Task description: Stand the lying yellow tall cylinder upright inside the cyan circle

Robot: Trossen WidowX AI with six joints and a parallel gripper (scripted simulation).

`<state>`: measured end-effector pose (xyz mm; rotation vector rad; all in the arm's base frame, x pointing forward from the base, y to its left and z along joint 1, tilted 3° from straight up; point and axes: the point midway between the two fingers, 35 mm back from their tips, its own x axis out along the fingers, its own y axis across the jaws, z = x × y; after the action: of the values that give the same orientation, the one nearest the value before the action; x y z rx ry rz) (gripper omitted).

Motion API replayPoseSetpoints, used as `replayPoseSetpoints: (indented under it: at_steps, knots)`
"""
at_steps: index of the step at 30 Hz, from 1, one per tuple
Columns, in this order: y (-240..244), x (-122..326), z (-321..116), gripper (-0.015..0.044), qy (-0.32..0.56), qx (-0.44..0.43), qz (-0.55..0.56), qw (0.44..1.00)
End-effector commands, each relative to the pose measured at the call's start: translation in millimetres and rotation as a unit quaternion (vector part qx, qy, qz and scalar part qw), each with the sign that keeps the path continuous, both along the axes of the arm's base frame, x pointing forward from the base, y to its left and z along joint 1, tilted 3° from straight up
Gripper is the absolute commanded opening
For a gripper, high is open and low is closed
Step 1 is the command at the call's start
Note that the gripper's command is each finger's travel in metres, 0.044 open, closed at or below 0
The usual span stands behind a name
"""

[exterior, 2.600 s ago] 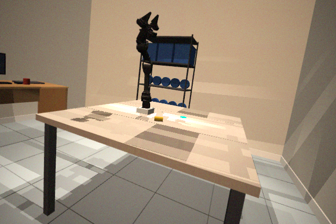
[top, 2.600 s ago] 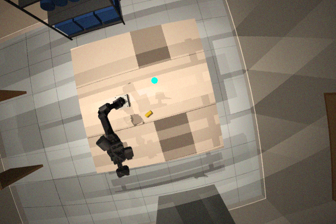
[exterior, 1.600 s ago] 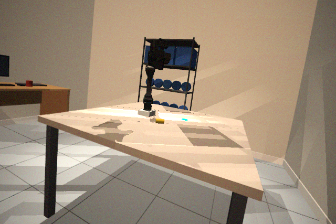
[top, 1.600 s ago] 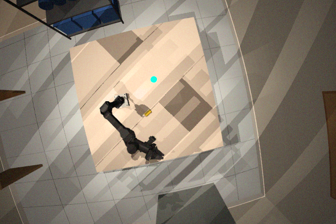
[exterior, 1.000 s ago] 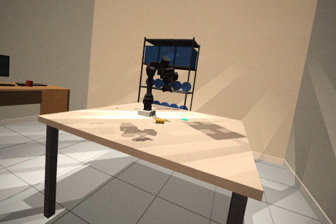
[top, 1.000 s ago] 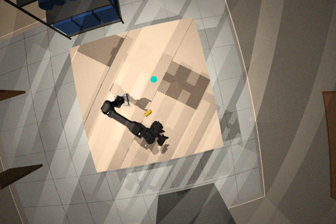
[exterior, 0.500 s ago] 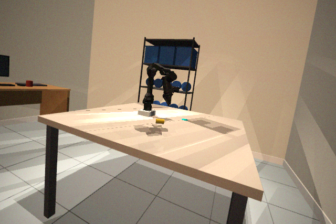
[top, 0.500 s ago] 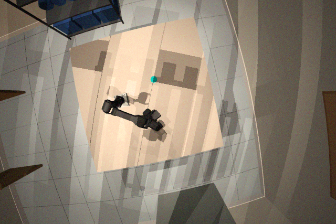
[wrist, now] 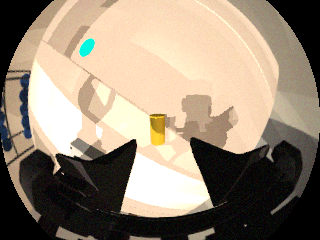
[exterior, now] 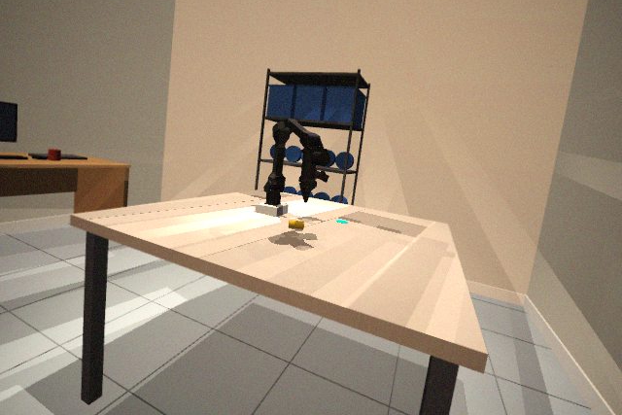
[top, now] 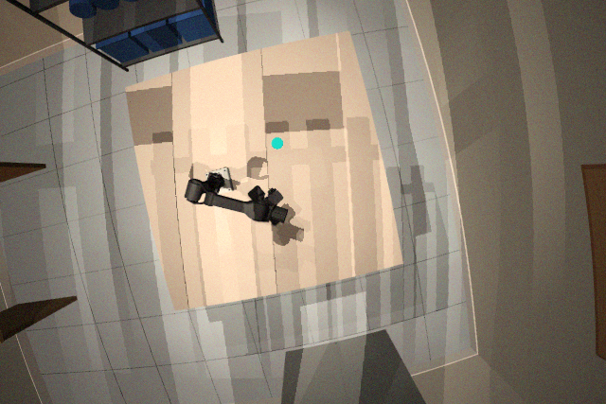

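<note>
Rack [top: 170, 58] [exterior: 264, 129] behind tbl [top: 312, 243] [exterior: 301, 269] [wrist: 165, 65] (blue bins [top: 161, 35] [exterior: 308, 101])

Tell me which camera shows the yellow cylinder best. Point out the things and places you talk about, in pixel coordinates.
The wrist view: the cylinder [exterior: 296, 224] [wrist: 157, 130] appears whole, framed between the open gripper's [exterior: 305, 200] [wrist: 163, 142] fingers. The exterior view shows it small, lying on the table [top: 312, 262] [exterior: 351, 269] [wrist: 165, 65]. The top view doesn't show it.

One six-joint arm [top: 227, 202] [exterior: 301, 134], black: upright from its foot, bent at a high elbow, forearm sloping down and outward. Wrist [top: 258, 208] [exterior: 314, 156]: folded, directed downward. One parallel-jaw hand [exterior: 305, 199] [wrist: 163, 142]: raised above the tabletop [top: 312, 253] [exterior: 321, 269] [wrist: 150, 60], pointing down. Two dark, tapered fingers: parted, tips well apart, nothing gripped between them.
</note>
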<state>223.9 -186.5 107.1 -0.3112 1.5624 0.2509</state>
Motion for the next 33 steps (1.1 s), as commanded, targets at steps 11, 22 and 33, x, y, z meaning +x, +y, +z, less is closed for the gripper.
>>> replayPoseSetpoints:
  at_steps: [11,22,33]
  knots:
    - [1,-7,-103,0.0283,0.010,0.006,-0.001,1.000]
    - [1,-7,-102,0.0105,0.010,0.005,-0.002,1.000]
    - [-2,0,-79,0.0105,-0.006,-0.002,-0.015,1.000]
